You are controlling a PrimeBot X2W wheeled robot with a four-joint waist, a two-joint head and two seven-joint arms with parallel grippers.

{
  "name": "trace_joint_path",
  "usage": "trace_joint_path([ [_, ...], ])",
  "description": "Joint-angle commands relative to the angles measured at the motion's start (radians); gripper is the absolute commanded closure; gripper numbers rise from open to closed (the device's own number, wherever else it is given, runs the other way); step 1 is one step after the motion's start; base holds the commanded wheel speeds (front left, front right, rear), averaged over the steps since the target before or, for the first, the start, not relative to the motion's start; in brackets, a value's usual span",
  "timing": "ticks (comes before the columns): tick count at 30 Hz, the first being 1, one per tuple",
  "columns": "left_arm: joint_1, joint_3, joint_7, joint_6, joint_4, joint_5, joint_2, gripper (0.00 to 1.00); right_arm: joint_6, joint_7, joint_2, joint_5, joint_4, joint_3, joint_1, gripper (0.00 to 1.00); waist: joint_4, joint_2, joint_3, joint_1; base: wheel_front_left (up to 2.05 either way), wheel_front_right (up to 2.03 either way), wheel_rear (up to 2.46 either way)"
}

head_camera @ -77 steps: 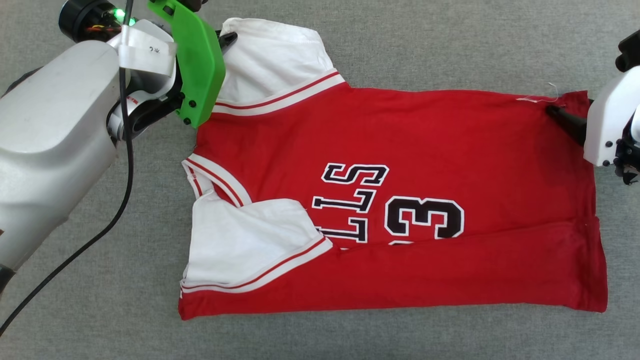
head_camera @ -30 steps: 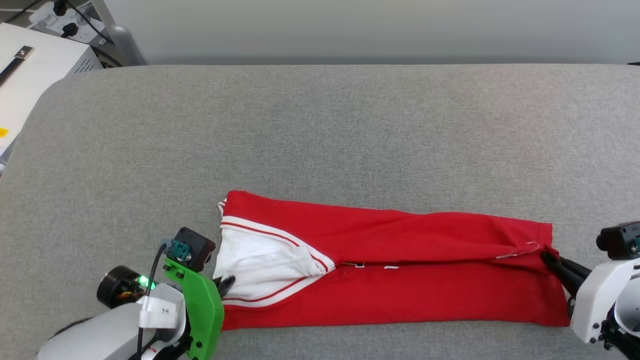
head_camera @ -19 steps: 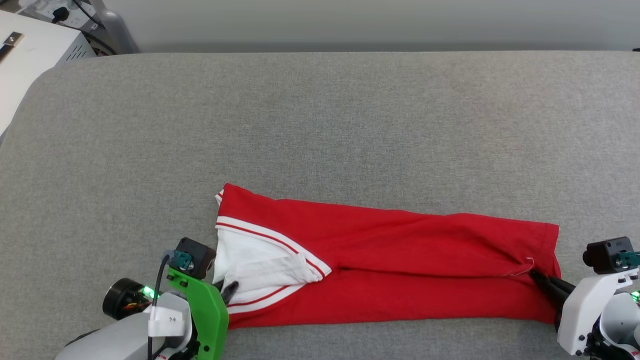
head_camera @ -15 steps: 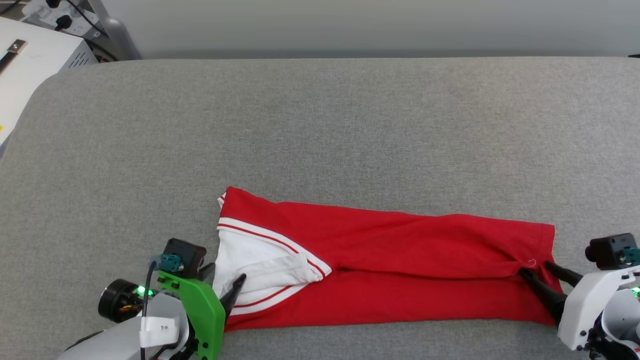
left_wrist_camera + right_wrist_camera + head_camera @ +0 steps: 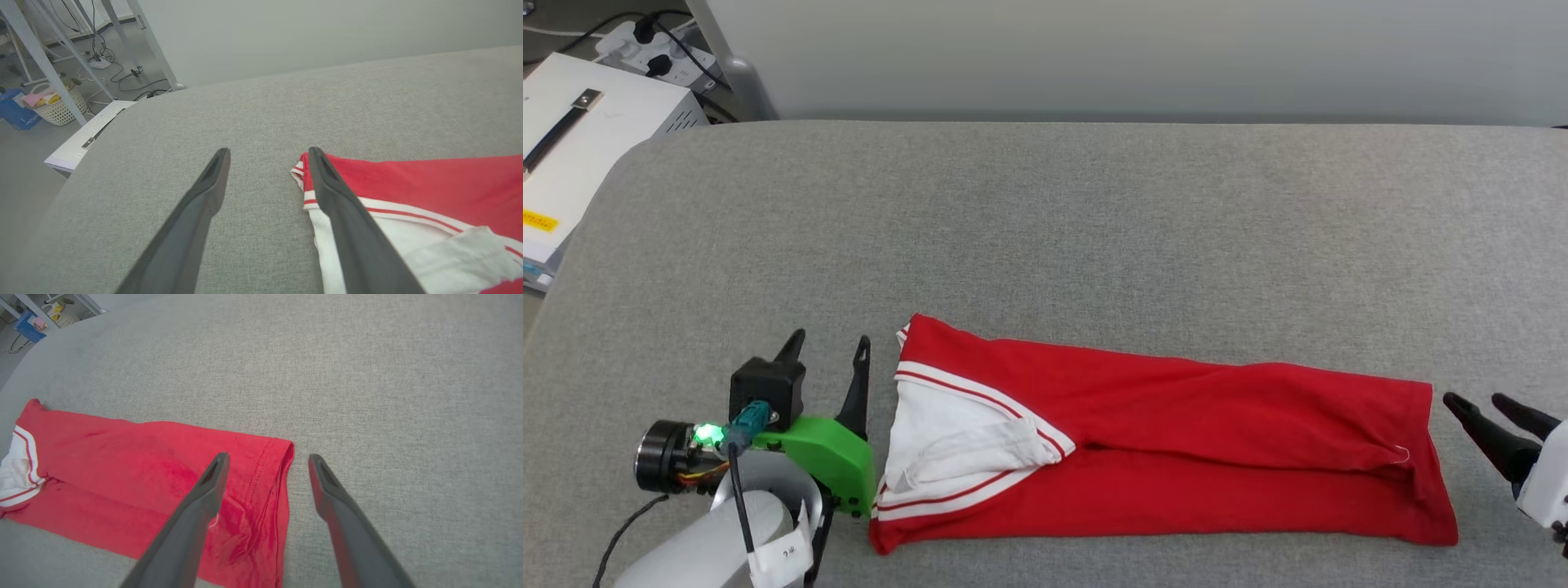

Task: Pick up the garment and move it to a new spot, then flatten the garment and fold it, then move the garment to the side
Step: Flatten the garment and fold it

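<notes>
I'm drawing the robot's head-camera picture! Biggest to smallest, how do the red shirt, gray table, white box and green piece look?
1. gray table
2. red shirt
3. white box, though the picture's edge cuts it off and it sits farther away
4. green piece on the left arm, close to the camera

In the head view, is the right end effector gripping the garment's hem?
No, the right end effector is open and stands apart from the hem of the garment, just off to its right.
</notes>
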State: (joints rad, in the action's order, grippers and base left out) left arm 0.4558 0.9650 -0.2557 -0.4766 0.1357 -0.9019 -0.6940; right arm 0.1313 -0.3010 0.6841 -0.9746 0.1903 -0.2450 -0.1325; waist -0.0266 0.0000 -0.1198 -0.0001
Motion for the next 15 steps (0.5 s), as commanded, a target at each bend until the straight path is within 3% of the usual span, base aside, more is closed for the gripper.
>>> trace_joint_path([
  [1,-0.027,-0.033,-0.005,-0.021,-0.011,0.046,0.014,0.0,-0.001,-0.038,0.005,-0.022,0.011,-0.001,0.019,0.0,-0.006,0.0,-0.007,0.0001,0.0,0.0,0.0],
  [6,-0.103,-0.172,-0.006,-0.051,-0.038,0.17,0.069,0.0,-0.001,-0.139,0.0,-0.047,0.061,-0.012,0.002,0.0,-0.021,0.0,-0.027,0.0001,0.0,0.0,0.0],
  [15,-0.232,-0.398,-0.006,-0.012,-0.054,0.359,0.197,0.0,-0.001,-0.176,-0.071,-0.026,0.166,-0.08,-0.056,0.0,-0.056,0.0,-0.062,0.0001,0.0,0.0,0.0],
])
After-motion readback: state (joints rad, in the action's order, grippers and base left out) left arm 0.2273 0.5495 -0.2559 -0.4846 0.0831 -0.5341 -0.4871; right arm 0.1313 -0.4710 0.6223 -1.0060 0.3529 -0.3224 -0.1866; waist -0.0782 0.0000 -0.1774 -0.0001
